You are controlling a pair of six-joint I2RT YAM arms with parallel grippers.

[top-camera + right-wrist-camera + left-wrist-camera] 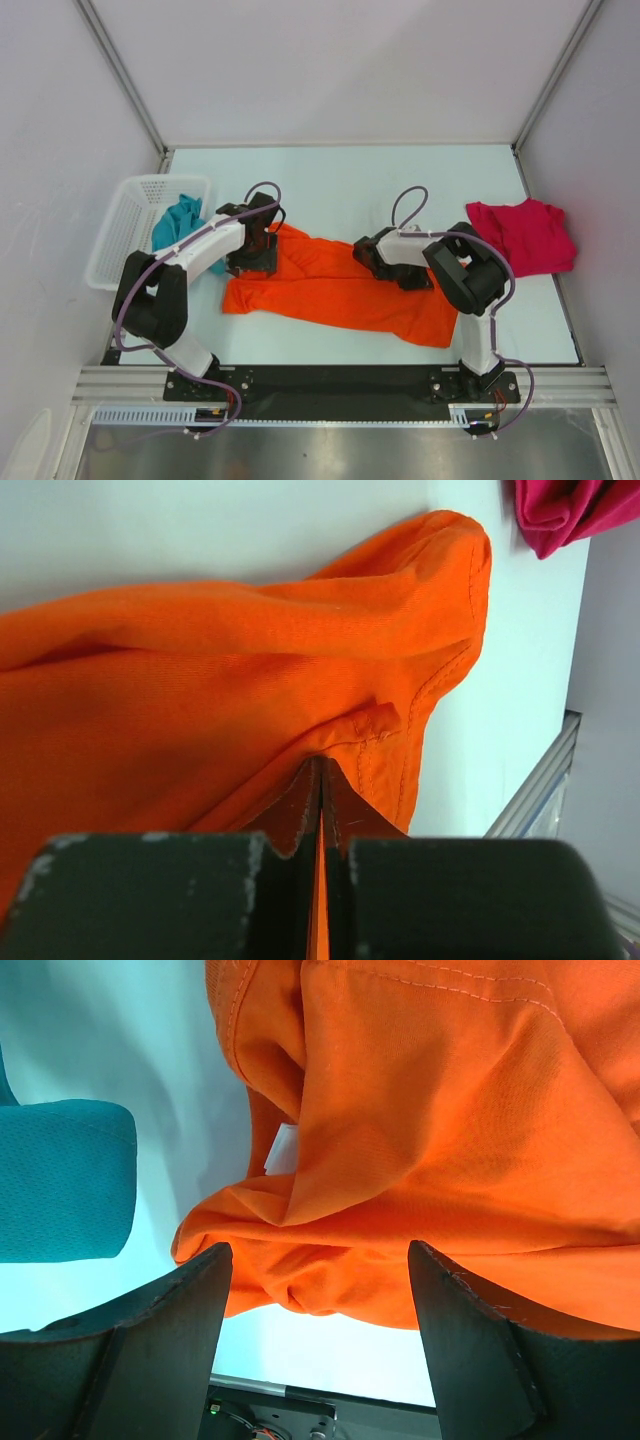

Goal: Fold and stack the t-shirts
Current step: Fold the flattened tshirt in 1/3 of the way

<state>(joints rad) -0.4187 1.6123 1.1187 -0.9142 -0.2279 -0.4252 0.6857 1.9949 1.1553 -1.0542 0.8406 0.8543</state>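
Orange t-shirt (pixel 340 290) lies in a long, wrinkly strip across the near part of the counter (pixel 340 180), between the two arms. It is not folded yet, so it looks like the shirt being worked on now.

The right end effector (pixel 320 775) is squeezed tight on a thin bit of the orange cloth, close to a sewn edge on the shirt's right side. That is likely so it can lift or pull that side over.

The left end effector (pixel 320 1260) is spread wide over the bunched left end of the same shirt. Nothing is in it. I cannot tell if its fingers touch the cloth. It looks ready to pinch that end, so both arms can move the shirt together.

Farther back on the left, the teal t-shirt (pixel 178 222) sits heaped in the white mesh basket (pixel 115 245), waiting its turn. Farther back on the right, the red t-shirt (pixel 525 235) lies on the counter in a rumpled pile, only a little apart from the orange one.
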